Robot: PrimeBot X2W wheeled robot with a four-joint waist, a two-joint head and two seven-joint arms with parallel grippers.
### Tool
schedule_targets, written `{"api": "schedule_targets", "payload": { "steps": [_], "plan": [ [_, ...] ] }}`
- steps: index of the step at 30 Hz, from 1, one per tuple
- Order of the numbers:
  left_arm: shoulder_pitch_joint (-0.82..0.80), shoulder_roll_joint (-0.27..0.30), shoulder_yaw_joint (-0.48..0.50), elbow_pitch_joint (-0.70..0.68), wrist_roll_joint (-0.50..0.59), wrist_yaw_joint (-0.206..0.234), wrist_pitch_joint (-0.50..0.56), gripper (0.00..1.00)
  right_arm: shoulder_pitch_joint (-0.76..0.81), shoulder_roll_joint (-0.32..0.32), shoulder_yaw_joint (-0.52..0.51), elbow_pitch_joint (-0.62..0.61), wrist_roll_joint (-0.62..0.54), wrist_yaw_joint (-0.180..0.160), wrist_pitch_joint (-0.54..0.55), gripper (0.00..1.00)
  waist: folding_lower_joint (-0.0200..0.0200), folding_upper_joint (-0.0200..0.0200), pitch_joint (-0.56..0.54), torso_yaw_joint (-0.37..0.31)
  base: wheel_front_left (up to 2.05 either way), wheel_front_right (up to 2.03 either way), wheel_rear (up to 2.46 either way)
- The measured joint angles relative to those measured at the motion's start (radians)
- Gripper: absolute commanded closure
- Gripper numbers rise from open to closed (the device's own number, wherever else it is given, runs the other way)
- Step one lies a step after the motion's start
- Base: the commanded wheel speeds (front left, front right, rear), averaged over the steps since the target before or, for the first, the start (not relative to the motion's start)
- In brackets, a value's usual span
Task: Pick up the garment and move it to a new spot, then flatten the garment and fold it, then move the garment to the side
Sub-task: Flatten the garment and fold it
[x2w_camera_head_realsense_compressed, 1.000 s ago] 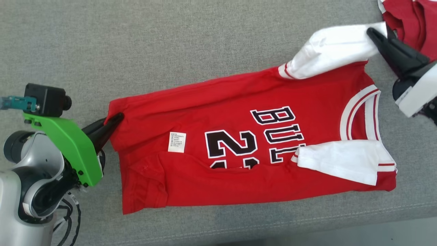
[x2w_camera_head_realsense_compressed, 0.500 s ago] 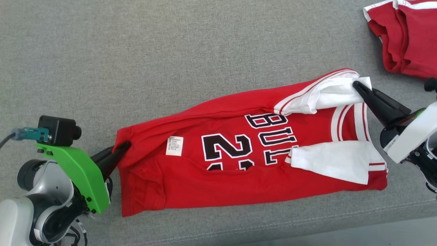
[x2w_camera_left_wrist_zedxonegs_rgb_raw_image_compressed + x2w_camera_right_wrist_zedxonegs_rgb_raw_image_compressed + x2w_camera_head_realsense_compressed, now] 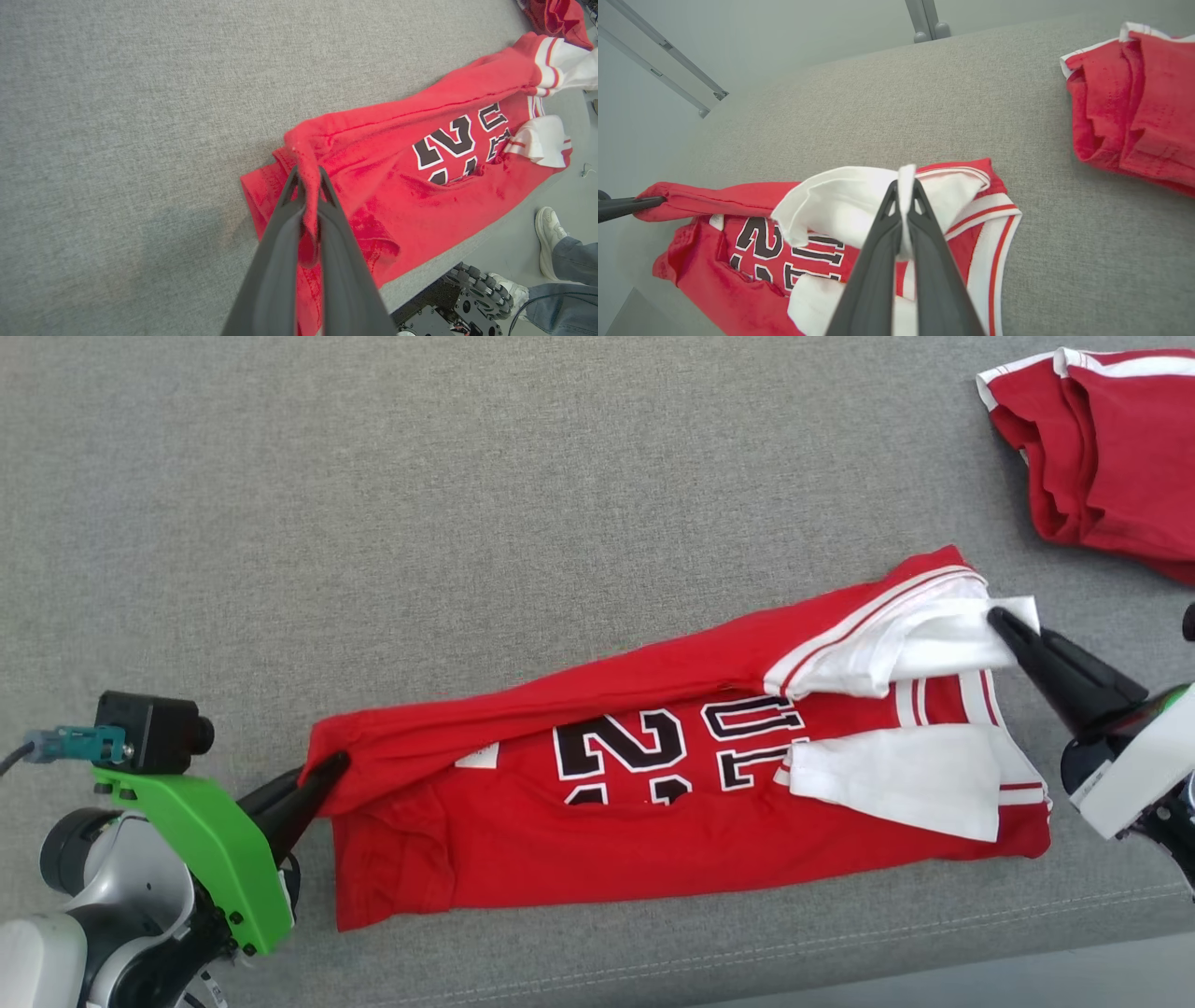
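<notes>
The garment (image 3: 597, 840) is a red jersey with black-and-white lettering and white sleeves, lying lengthwise on the grey cloth surface (image 3: 467, 523). Its far long edge is lifted and folded toward me over the lettering. My left gripper (image 3: 334, 765) is shut on the red hem corner at the garment's left end, seen pinched between the fingers in the left wrist view (image 3: 308, 186). My right gripper (image 3: 1001, 616) is shut on the white sleeve (image 3: 840, 200) at the right end, the cloth clamped at the fingertips (image 3: 905, 186).
Another red garment (image 3: 1092, 457) lies folded at the far right, also in the right wrist view (image 3: 1129, 107). The surface's front edge (image 3: 840, 952) runs just below the jersey. A person's shoes and legs (image 3: 551, 242) stand beyond that edge, beside a wheeled base (image 3: 472, 294).
Both grippers have drawn the garment's far edge toward me, folding it over the lettering so only the lower part of it shows. The head camera has shifted as well.
</notes>
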Motion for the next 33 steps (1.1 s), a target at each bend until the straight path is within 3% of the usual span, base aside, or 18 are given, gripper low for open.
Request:
{"api": "schedule_targets", "payload": {
  "steps": [8, 33],
  "plan": [
    [0.049, 0.000, -0.008, -0.001, 0.000, 0.000, -0.018, 1.00, 0.097, -0.003, 0.029, -0.048, 0.002, -0.016, 0.000, 1.00, 0.0000, 0.0000, -0.002, 0.004, 0.00, 0.00, 0.00],
    [0.110, 0.009, 0.008, 0.002, 0.007, 0.000, -0.052, 1.00, 0.199, -0.036, 0.055, -0.147, 0.001, -0.058, 0.004, 1.00, 0.0000, 0.0000, -0.020, -0.024, 0.00, 0.00, 0.00]
  ]
}}
